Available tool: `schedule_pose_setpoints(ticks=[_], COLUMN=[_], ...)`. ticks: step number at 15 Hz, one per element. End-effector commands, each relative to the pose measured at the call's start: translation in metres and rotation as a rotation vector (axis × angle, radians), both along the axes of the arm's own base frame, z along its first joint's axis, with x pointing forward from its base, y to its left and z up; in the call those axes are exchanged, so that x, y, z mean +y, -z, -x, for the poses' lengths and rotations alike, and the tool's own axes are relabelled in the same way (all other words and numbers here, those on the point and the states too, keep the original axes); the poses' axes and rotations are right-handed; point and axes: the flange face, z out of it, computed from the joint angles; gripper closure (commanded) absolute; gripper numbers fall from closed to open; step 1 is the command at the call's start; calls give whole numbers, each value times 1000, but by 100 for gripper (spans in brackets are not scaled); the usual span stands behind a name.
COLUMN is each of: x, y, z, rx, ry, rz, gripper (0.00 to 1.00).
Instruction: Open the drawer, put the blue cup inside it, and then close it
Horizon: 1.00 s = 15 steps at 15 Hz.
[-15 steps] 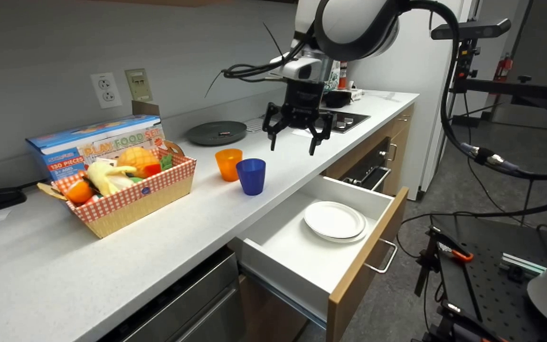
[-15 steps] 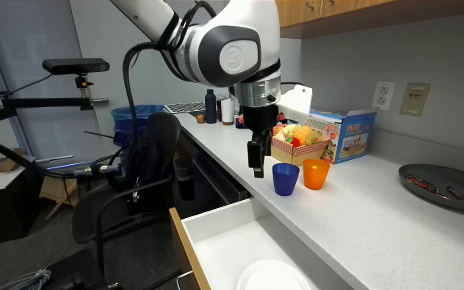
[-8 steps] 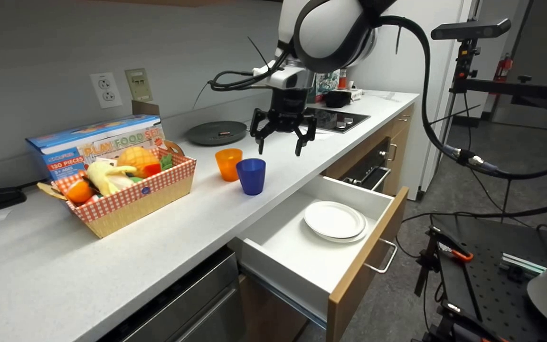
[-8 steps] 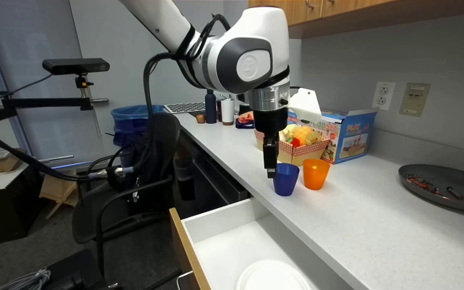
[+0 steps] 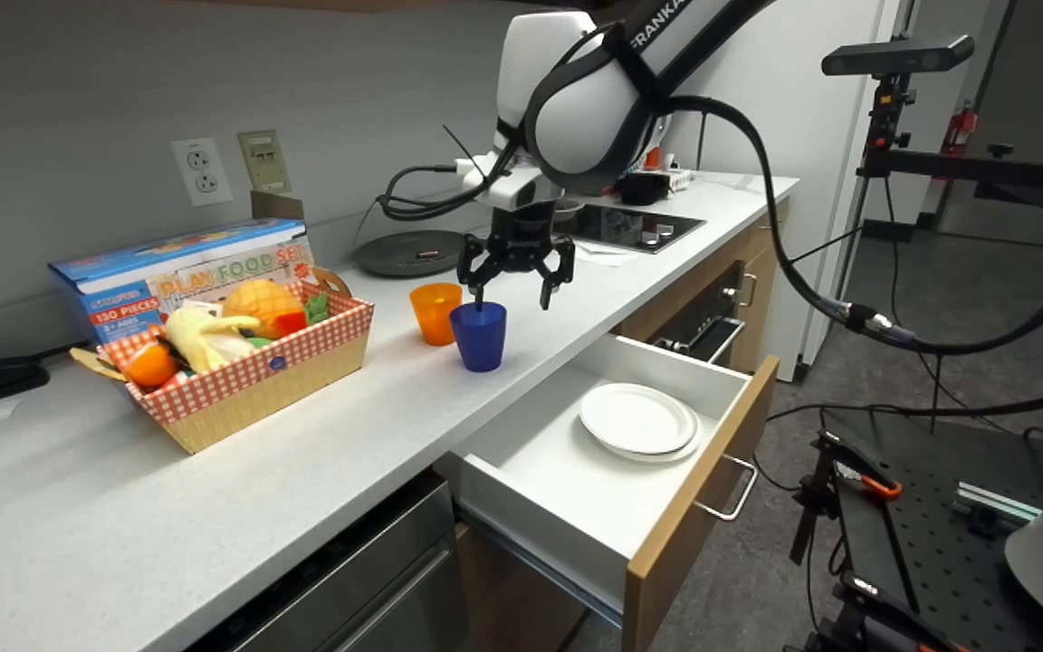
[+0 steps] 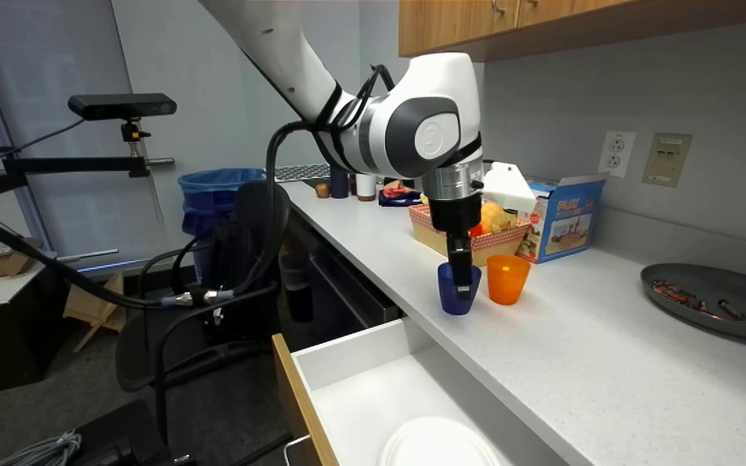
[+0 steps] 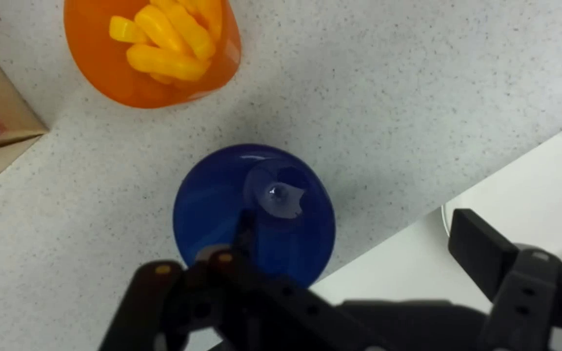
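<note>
The blue cup stands upright on the counter near its front edge, next to the pulled-out drawer. My gripper hangs pointing down with its jaws wide apart and nothing between them. One fingertip is over the cup's mouth, while the opposite one hangs off to the cup's side. In the wrist view a dark finger crosses the mouth of the blue cup; I cannot tell whether its tip dips inside. The other finger shows above the drawer. The drawer is open and holds white plates.
An orange cup with yellow pieces inside sits close to the blue cup. Nearby are a basket of play food, a play food box and a dark pan. White plates lie in the drawer.
My gripper has come across and lower toward the blue cup, so one finger now overlaps its mouth. The jaws have stayed wide. Cups and drawer have not moved.
</note>
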Motion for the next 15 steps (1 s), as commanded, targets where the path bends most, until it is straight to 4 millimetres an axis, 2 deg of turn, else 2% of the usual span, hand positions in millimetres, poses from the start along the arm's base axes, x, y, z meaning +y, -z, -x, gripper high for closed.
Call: schedule_pose_setpoints(ticks=[1,2,3,7,12,13,15], x=[4,6,7,29,41,43,44], y=[7,8,9,4,2,2,2], z=[-19,-22,-23,-24,-27,-27,-27], rx=[-8,-9,-8,-13,-22,-23,-27], ry=[-8,-9,-10,-3,15,16,18], rz=[11,8,5,-6,-22,-24,-24], gripper=[0,25,26,58,95,100,100])
